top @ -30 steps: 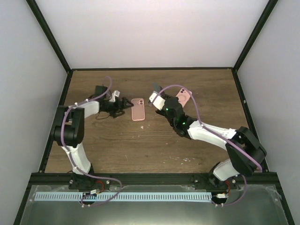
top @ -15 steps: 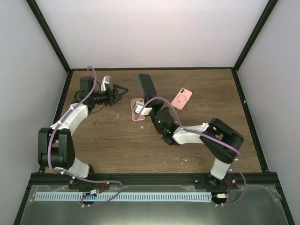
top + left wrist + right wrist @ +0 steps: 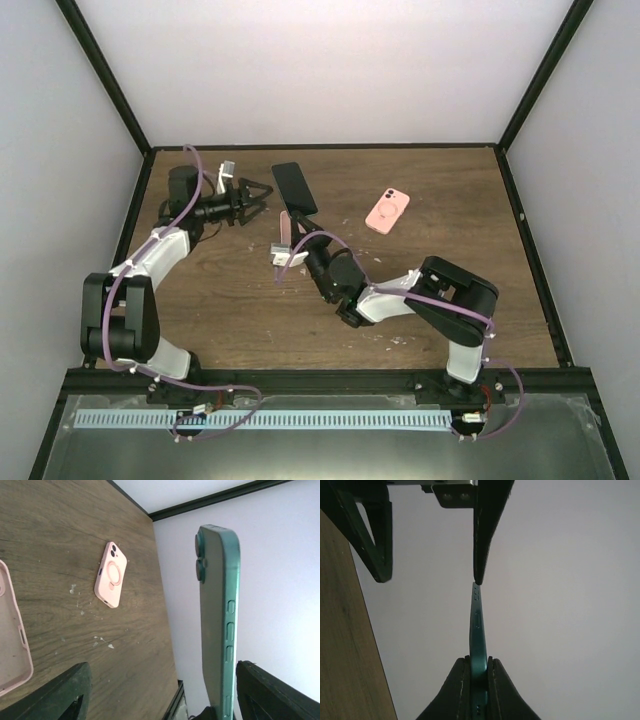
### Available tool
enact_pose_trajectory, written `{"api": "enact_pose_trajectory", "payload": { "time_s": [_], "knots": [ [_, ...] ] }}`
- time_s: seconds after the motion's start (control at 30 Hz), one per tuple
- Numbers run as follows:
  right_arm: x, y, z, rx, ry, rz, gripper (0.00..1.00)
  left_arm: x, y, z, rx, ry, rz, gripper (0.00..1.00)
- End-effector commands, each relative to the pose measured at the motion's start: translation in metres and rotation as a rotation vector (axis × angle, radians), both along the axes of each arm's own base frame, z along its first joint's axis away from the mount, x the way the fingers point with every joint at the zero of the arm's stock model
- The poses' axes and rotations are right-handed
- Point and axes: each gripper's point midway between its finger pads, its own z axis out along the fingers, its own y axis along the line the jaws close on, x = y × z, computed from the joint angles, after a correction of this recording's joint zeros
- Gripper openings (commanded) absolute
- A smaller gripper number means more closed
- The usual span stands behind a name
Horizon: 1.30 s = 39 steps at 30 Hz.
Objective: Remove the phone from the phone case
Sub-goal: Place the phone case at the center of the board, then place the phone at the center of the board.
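A dark green phone is held flat in the air, out of its case, with my right gripper shut on its lower end. In the right wrist view the phone is pinched between the fingers of that gripper. My left gripper is open just short of the phone's long left side. Its jaws are not yet around the phone, and the right finger sits close to the phone's edge. The empty pink phone case lies on the table, mostly hidden under my right arm in the top view.
A second pink case with a ring on its back lies flat at the back right of the wooden table; the left wrist view shows it too. Black frame rails and white walls border the table.
My right arm carried the phone left. My left gripper lifted away from the pink case to the phone's long left side, and its jaws narrowed slightly.
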Motion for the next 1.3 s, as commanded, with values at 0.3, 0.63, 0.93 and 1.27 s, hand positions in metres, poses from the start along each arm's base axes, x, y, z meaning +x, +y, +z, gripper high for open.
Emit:
{"api": "enact_pose_trajectory", "payload": {
  "time_s": [0.3, 0.63, 0.93, 1.27],
  "knots": [
    [-0.013, 0.011, 0.016, 0.076, -0.047, 0.022, 0.01, -0.012, -0.017, 0.020, -0.037, -0.061, -0.046, 0.53],
    [-0.023, 0.019, 0.014, 0.050, -0.074, 0.039, 0.02, -0.009, -0.024, 0.004, -0.029, -0.004, -0.064, 0.22],
    [-0.027, 0.021, 0.005, 0.037, -0.031, 0.073, 0.41, -0.003, -0.021, 0.004, -0.040, -0.007, -0.070, 0.05],
    [-0.045, 0.037, -0.051, 0.042, 0.712, 0.270, 0.89, 0.008, 0.007, 0.008, 0.014, -0.085, -0.068, 0.00]
  ]
}}
